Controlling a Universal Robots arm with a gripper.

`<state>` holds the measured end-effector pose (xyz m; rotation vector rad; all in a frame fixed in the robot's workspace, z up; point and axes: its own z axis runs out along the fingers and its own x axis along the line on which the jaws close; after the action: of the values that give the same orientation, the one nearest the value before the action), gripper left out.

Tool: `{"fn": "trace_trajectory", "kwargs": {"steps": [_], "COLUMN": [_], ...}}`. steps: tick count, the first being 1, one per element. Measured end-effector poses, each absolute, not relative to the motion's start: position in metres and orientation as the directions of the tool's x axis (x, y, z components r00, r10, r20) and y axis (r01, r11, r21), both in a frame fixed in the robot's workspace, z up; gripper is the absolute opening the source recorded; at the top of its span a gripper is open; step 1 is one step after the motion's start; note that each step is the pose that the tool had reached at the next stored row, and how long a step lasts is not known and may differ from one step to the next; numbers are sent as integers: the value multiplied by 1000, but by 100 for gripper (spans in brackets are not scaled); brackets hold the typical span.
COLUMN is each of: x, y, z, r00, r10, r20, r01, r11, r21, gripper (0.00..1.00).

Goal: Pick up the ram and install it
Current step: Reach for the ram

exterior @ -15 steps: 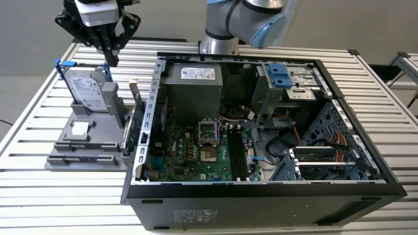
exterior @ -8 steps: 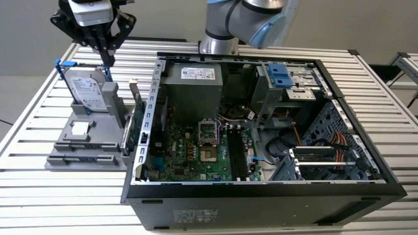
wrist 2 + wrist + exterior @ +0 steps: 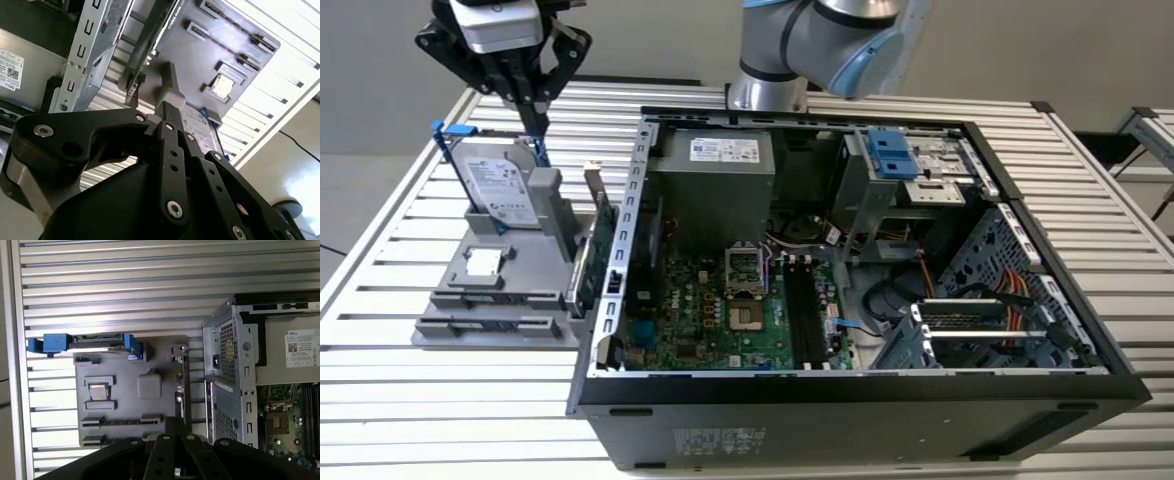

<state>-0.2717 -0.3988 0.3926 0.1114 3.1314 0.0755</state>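
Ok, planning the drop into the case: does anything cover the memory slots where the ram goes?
Nothing visible does. The case is open on top, and the memory slots beside the processor socket lie uncovered; the cables nearby run beside them, not across.

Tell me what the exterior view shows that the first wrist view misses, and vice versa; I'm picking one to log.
Exterior view adds the arm's base, the blue-latched drive cage and orange cables. First wrist view adds the power supply's vented rear face. Both show the gripper above the gray tray, the hard drive and the green card.
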Motion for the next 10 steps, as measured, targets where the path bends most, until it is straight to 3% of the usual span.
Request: {"fn": "trace_trajectory", "kwargs": {"steps": [10], "x": [-280], "y": [-399], "z": [393], "r00": [-997], "r10": [71], "r20": [0], "r01": [71], "r11": [996], "r21": [48], "gripper": [0]}}
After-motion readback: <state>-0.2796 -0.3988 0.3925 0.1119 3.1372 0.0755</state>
